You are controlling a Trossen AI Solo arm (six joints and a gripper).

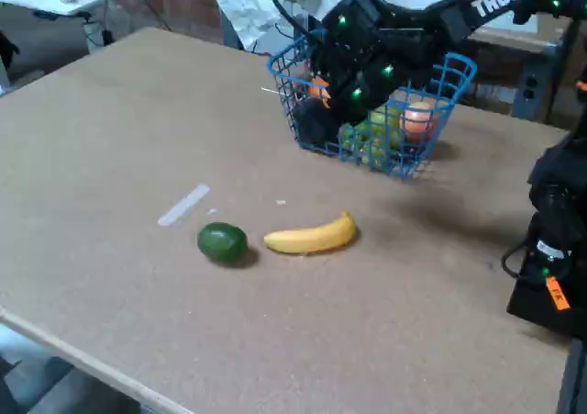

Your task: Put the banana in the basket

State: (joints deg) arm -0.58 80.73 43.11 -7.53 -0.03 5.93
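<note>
A small curved yellow banana (310, 237) lies on the brown table, near the middle, with its darker stem tip pointing right. Behind it stands the blue wire-mesh basket (456, 69), which holds several fruits. My black gripper (324, 109) hangs over the left part of the basket, well behind the banana and apart from it. Its fingers blend into the dark housing and the mesh, so their state does not show.
A round dark-green fruit (222, 242) sits just left of the banana. A white strip (183, 204) lies on the table further left. The arm's black base (550, 249) stands at the right edge. The table's front edge (83, 354) runs diagonally at lower left.
</note>
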